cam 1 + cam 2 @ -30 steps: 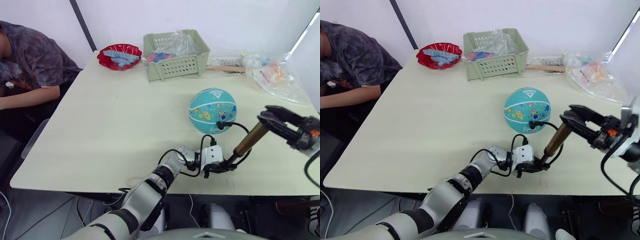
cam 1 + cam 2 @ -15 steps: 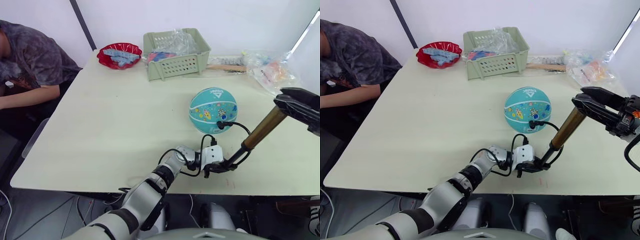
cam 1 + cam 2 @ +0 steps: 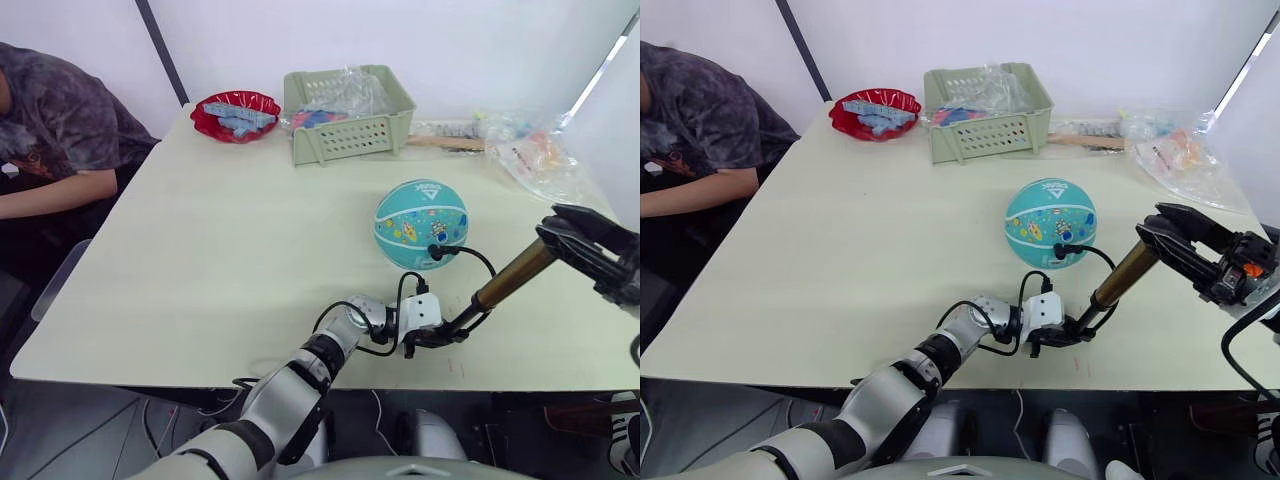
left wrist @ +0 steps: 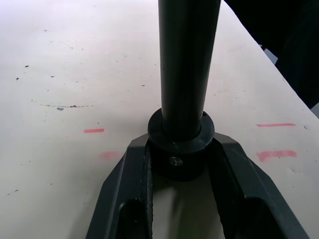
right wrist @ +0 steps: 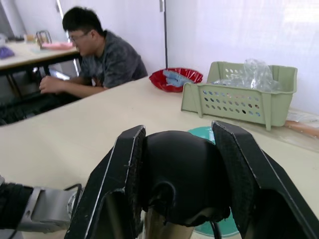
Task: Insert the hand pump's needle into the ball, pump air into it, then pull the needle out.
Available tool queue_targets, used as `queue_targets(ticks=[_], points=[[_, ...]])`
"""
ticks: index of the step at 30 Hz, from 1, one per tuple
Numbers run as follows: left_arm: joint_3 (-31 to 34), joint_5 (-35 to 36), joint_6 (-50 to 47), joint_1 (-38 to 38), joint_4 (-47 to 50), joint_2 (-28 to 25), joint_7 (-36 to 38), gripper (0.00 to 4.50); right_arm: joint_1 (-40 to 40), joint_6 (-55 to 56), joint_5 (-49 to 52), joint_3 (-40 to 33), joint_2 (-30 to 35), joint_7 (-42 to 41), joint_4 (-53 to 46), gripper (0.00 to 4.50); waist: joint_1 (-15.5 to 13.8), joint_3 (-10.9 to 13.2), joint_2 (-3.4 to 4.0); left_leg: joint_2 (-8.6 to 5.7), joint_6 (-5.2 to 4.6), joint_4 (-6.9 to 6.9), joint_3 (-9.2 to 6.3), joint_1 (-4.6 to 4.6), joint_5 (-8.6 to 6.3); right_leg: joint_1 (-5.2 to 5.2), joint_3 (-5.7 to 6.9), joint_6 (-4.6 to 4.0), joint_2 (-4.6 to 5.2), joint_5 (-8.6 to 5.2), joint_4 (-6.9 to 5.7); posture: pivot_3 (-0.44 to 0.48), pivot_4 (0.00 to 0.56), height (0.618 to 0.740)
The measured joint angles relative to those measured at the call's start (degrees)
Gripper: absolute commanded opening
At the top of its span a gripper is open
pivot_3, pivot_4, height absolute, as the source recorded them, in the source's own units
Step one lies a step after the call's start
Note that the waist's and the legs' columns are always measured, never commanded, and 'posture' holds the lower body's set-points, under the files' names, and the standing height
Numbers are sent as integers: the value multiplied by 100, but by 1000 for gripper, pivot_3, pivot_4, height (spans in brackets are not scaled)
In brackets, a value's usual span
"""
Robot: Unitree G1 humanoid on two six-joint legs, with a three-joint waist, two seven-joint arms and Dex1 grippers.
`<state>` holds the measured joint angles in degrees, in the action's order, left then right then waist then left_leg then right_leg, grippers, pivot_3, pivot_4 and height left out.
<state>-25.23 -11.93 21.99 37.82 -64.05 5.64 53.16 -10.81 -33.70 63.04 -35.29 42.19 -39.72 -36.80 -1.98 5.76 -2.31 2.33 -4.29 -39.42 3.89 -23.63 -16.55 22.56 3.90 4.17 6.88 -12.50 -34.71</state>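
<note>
Beside the ball (image 3: 421, 223), our left tool (image 3: 432, 338) clamps the hand pump (image 3: 509, 283) base; our right tool (image 3: 560, 232) grips its top handle, needle (image 3: 437, 252) in the ball.

table (image 3: 220, 230) | far edge: red bowl (image 3: 238, 113), green basket (image 3: 349, 115), plastic bags (image 3: 535, 152) | person (image 3: 55, 130) seated beside table

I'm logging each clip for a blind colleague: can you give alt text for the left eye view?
Both grippers hold the hand pump slanted over the table's near edge: the left gripper at its base, the right gripper on its top cap. Its black hose loops to the teal ball.
</note>
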Motion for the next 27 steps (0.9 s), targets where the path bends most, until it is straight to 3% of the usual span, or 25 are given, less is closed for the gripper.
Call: queue_targets(ticks=[17, 27], points=[[0, -8, -20, -47, -3, -15, -4, 1108, -387, 777, -1501, 1629, -985, -199, 665, 1600, 5, -57, 9, 8, 1, 10, -5, 6, 0, 0, 5, -13, -5, -7, -1, 0, 150, 738], [7, -6, -19, 6, -2, -2, 23, 1108, -381, 651, -1529, 1716, -917, -201, 770, 1600, 2, -34, 47, 3, 1, 11, -6, 2, -1, 2, 7, -15, 1, -8, -1, 0, 150, 738]])
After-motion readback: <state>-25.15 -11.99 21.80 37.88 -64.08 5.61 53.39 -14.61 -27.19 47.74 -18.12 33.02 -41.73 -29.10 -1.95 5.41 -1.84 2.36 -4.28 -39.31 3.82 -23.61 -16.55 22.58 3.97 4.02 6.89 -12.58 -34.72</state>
